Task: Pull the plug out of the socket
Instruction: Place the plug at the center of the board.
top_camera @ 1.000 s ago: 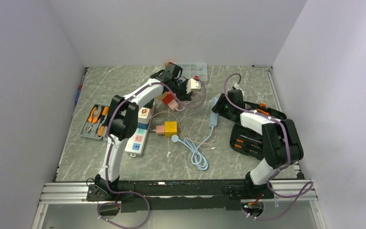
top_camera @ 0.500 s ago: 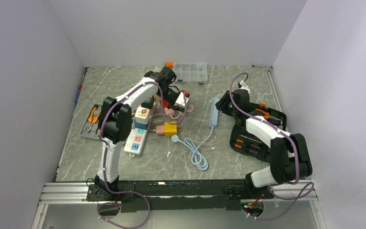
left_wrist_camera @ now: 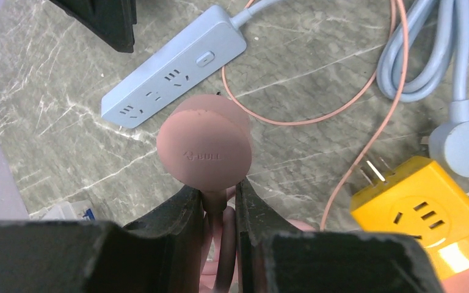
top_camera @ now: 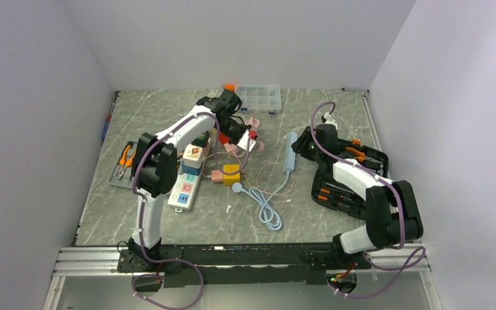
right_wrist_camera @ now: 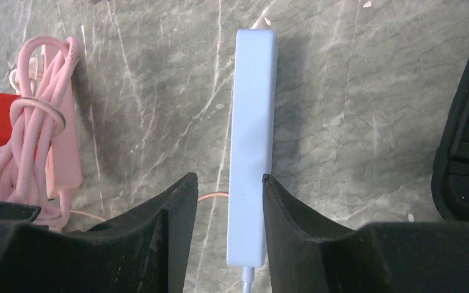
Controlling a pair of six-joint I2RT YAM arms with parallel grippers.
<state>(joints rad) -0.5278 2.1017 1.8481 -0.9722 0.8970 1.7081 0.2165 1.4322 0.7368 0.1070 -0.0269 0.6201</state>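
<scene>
Hemming the grey marble table (top_camera: 135, 213) on the left, back and right, white walls are closing in the workspace, and the metal rail carrying both arm bases is running along the bottom of the top view. Bare stone is showing in the lower left and lower centre of that view. The middle is crowded with cords and adapters, and a black tool case (top_camera: 345, 187) is filling the right side beside the right arm.

Only the top view is showing the socket (top_camera: 186, 187). It is lying left of centre, running diagonally under the left forearm, with blocky adapters (top_camera: 194, 155) sitting on its upper end.

The left wrist view is showing what the top view cannot resolve. The left pincer (left_wrist_camera: 220, 195) is pinching tight on the neck of the round pink plug (left_wrist_camera: 204, 149) and holding it above the table. A yellow cube adapter (left_wrist_camera: 415, 210) is lying at the lower right of that view and a pale blue power strip (left_wrist_camera: 174, 76) at the upper left.

The right wrist view is showing the right pincer (right_wrist_camera: 226, 180) partly open, its fingers straddling that blue strip; whether they are touching it cannot be told. A bundled pink cord (right_wrist_camera: 39, 152) is lying at the left.

In the top view the left pincer is hanging up and to the right of the socket, well apart from it.
</scene>
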